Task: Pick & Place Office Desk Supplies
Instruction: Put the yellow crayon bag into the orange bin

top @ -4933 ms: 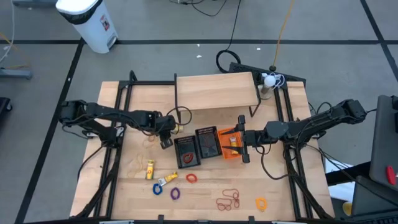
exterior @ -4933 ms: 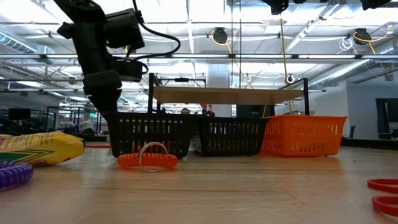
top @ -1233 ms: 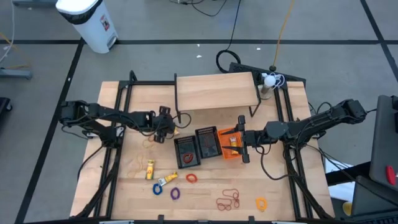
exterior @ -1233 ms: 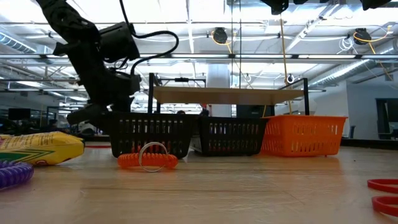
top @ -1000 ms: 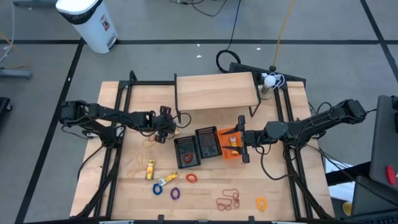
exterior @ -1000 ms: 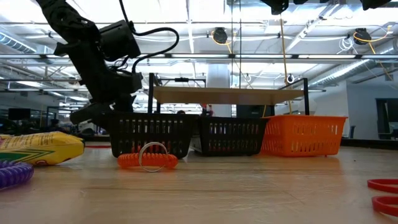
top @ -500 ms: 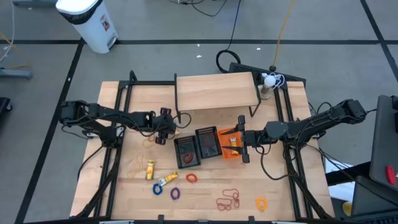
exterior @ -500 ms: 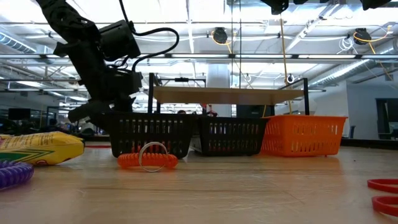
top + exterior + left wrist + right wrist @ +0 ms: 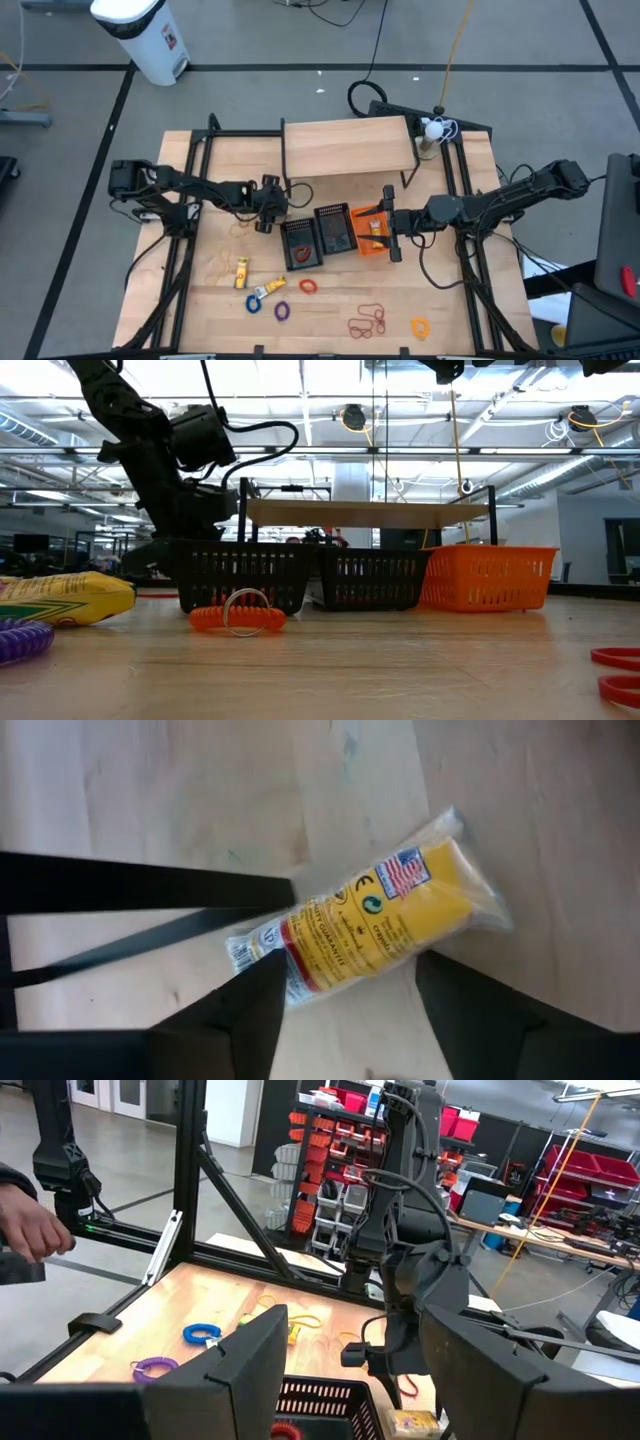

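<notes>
High view: left gripper beside black basket; right gripper over orange basket; loose supplies (coils, bands) on table front. Left wrist: fingers spread astride yellow packet, w/o contact. Right wrist: fingers spread, nothing held.

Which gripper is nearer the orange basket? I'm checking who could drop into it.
The right. The right gripper hangs at the orange basket, over its right edge. The left gripper is beyond both black baskets, to their left.
</notes>
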Controlling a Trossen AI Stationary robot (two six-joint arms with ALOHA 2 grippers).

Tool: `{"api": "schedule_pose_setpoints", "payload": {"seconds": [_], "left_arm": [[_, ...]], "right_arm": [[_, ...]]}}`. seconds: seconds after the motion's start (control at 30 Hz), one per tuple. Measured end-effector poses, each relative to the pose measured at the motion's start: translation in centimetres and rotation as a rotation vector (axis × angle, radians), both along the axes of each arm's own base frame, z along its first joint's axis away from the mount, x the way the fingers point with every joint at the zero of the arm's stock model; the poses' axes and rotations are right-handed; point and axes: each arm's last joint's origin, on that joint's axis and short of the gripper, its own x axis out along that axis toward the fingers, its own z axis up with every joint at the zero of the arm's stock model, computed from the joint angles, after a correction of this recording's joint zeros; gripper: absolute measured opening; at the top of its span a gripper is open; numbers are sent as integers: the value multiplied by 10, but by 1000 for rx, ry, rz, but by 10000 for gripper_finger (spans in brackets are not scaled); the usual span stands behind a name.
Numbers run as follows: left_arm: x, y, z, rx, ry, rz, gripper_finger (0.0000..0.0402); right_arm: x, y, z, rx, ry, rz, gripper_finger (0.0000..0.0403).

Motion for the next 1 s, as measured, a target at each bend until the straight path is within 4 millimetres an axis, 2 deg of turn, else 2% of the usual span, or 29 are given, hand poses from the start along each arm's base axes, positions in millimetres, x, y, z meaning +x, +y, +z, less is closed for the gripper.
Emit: {"api": "schedule_pose_setpoints", "payload": {"seconds": [0.1, 0.23, 0.27, 0.47, 0.73, 0.9, 1.0], "left_arm": [[0, 0, 0, -22, -20, 35, 161], [0, 1, -1, -46, -48, 135, 34], [0, 1, -1, -51, -58, 166, 20], [0, -4, -1, -55, -74, 220, 4], [-5, -28, 2, 20, -45, 208, 1], [-17, -43, 17, 53, -46, 216, 1], [-23, -50, 34, 91, -122, 236, 0]], "right_arm": [[0, 0, 0, 0, 0, 0, 219], [0, 0, 0, 0, 0, 0, 219], [0, 0, 0, 0, 0, 1, 219], [0, 0, 0, 0, 1, 0, 219], [0, 0, -1, 1, 6, -1, 219], [0, 0, -1, 6, 7, -1, 219], [0, 0, -1, 7, 7, -2, 219]]}}
